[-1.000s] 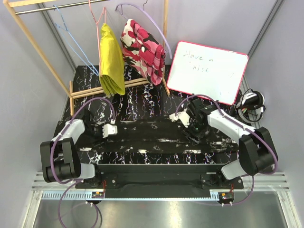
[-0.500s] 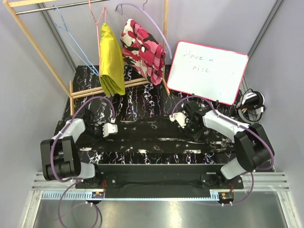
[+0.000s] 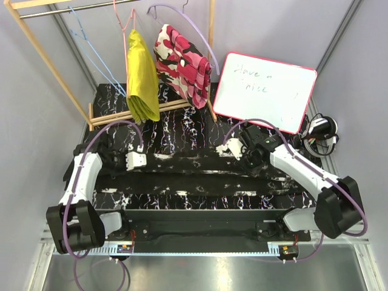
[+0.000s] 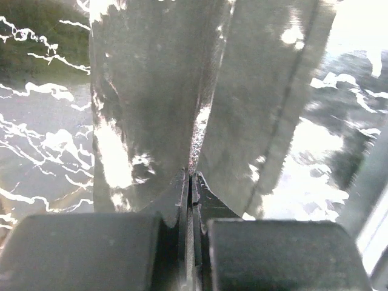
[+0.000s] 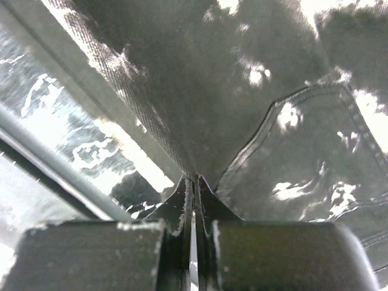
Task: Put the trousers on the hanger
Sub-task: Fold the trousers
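Note:
The black trousers (image 3: 194, 170) with white blotches lie stretched across the middle of the table between my two grippers. At their left end, my left gripper (image 3: 136, 160) is shut on a fold of the fabric (image 4: 151, 91), which rises from the closed fingertips (image 4: 191, 177). My right gripper (image 3: 229, 151) is shut on the right end, the cloth (image 5: 212, 91) pinched at its tips (image 5: 194, 179) beside a stitched pocket seam. The thin light-blue wire hanger (image 3: 91, 54) hangs on the wooden rack at the back left, far from both grippers.
The wooden rack (image 3: 60, 66) also carries a pink wire hanger (image 3: 124, 27) with a yellow garment (image 3: 140, 76) and a lilac hanger (image 3: 200, 30) with a pink camouflage garment (image 3: 182, 63). A whiteboard (image 3: 264, 91) leans at the back right.
Both grippers went from open to shut on the trousers. The left arm has since risen and drawn back a little with the cloth; the right arm has shifted slightly.

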`<state>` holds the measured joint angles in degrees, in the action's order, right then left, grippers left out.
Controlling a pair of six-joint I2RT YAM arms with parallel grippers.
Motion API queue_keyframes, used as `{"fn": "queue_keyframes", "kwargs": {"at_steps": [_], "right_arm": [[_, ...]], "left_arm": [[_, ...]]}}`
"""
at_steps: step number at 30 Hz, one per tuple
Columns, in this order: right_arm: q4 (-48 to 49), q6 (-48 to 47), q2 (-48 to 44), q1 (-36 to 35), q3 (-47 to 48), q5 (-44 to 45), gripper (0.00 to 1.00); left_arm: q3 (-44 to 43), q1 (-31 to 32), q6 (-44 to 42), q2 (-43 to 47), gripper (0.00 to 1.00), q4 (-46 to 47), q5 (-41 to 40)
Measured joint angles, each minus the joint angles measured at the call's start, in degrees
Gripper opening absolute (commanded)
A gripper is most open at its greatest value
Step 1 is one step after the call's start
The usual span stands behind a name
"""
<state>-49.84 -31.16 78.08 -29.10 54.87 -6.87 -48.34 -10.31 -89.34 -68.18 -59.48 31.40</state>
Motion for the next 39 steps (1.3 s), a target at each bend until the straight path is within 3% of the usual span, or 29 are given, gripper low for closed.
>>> {"fn": "queue_keyframes", "kwargs": {"at_steps": [8, 13, 16, 18, 24, 25, 26, 29, 32, 34, 39], "right_arm": [[-0.9, -0.7, -2.8, -0.5, -4.9, -3.2, 0.01], [0.7, -1.0, 1.4, -1.4, -6.6, -4.5, 0.12], [1.9, -1.2, 6.1, -2.0, -6.6, -4.8, 0.20], [1.9, -1.3, 7.9, -2.0, -6.6, -4.7, 0.20], [0.7, -2.3, 5.9, -2.0, -6.7, -4.5, 0.18], [0.4, -2.6, 5.0, -2.0, -6.8, -4.5, 0.32], [0.2, -2.8, 3.9, -2.0, -6.9, -4.5, 0.38], [-2.0, -3.6, 1.5, -2.0, -7.0, -3.9, 0.51], [-4.5, -4.3, -0.6, -1.9, -6.8, -3.5, 0.58], [-6.8, -4.6, -2.7, -1.8, -6.0, -3.7, 0.58], [-9.5, -4.6, -4.7, -0.1, -1.5, -4.7, 0.54]], "left_arm": [[5.0, -0.2, -5.7, 1.7, 0.00, -6.2, -3.6], [10.3, -0.2, -5.6, -2.7, 0.01, -2.3, -5.5], [10.9, -0.2, -4.7, -6.0, 0.15, 0.6, -6.2], [10.9, -0.2, -3.7, -7.1, 0.16, 2.1, -7.1], [11.1, -0.7, -2.8, -5.0, 0.35, 2.6, -9.3], [11.2, -1.1, -2.7, -4.0, 0.38, 2.3, -9.5], [11.2, -1.4, -2.5, -2.9, 0.41, 1.8, -9.6], [10.1, -3.2, -2.2, -1.2, 0.42, -1.4, -9.3], [6.5, -5.7, -1.9, -1.2, 0.45, -5.0, -8.0], [3.3, -7.1, -1.5, -1.2, 0.51, -6.6, -7.0], [-1.9, -7.6, 1.8, -3.0, 0.53, -7.1, -4.3]]}}
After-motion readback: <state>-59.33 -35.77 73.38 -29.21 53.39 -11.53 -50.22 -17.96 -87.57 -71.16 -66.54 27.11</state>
